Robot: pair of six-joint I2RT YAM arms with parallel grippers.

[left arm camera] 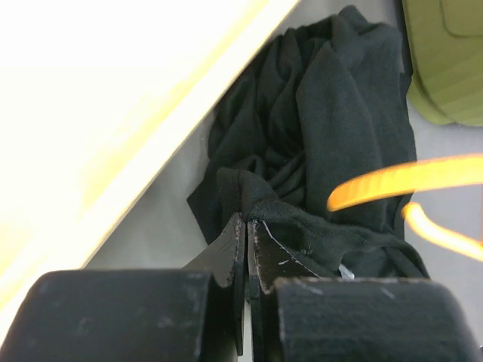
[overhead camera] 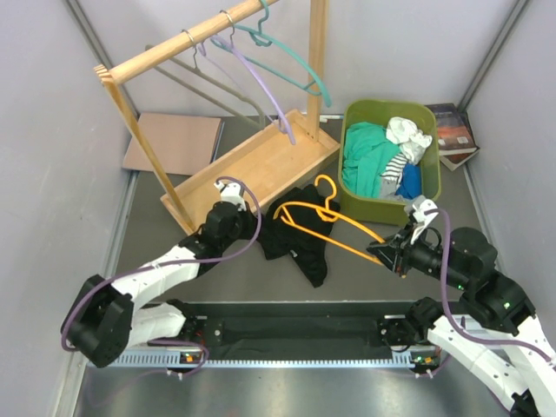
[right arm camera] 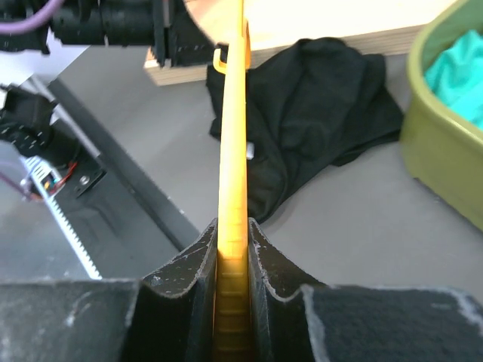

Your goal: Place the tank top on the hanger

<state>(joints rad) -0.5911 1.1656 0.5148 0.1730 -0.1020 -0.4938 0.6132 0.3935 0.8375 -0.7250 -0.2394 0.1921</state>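
Note:
The black tank top (overhead camera: 300, 236) lies crumpled on the grey table, between the wooden rack base and the green bin. My left gripper (overhead camera: 259, 228) is at its left edge. In the left wrist view the gripper (left arm camera: 247, 220) is shut, with a fold of the tank top (left arm camera: 332, 121) pinched at its tips. My right gripper (overhead camera: 388, 252) is shut on one arm of the orange hanger (overhead camera: 323, 215) and holds it over the tank top, hook towards the rack. In the right wrist view the hanger (right arm camera: 232, 136) runs straight out from the gripper (right arm camera: 232, 226) above the tank top (right arm camera: 317, 105).
A wooden clothes rack with a base board (overhead camera: 261, 161) stands at the back left. A teal hanger (overhead camera: 294, 59), a lilac hanger (overhead camera: 263, 82) and a grey one hang on it. A green bin (overhead camera: 352, 187) of clothes stands to the right, books (overhead camera: 453, 132) beside it, and cardboard (overhead camera: 172, 141) at the far left.

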